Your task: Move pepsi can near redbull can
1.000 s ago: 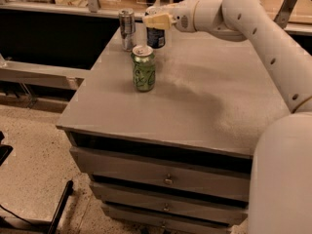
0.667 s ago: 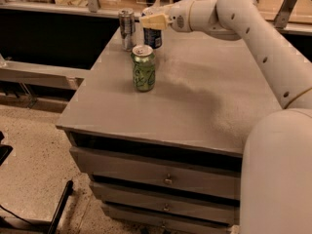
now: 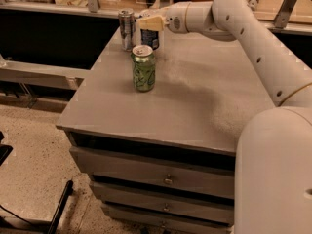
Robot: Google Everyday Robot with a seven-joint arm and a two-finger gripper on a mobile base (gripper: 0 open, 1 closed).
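Pepsi can (image 3: 151, 40) was found upright in the upper middle of the frame, at the far end of the table (image 3: 195, 96). It was just right of the redbull can (image 3: 126, 29); touching or a thin gap, could not be resolved.

Claw (image 3: 146, 23) was placed at the pepsi can's top, brought in from the right by the arm (image 3: 243, 28). The can lay directly under the claw, long axis vertical. The claw was still clenched on the can; whether it was starting to open could not be told.

Key relation: the redbull can lay immediately left of claw and pepsi can. Any remaining travel was judged to be a very short leftward move. The slim redbull can was judged easy to knock over. The green can (image 3: 144, 69) stood nearer the camera, clear of that path.

Against the frame from 1.0 s ago: claw and pepsi can were seen shifted slightly left, closer to the redbull can. Redbull can and green can were unchanged. Placement was judged nearly done; release and a clean retreat were likely what was left.
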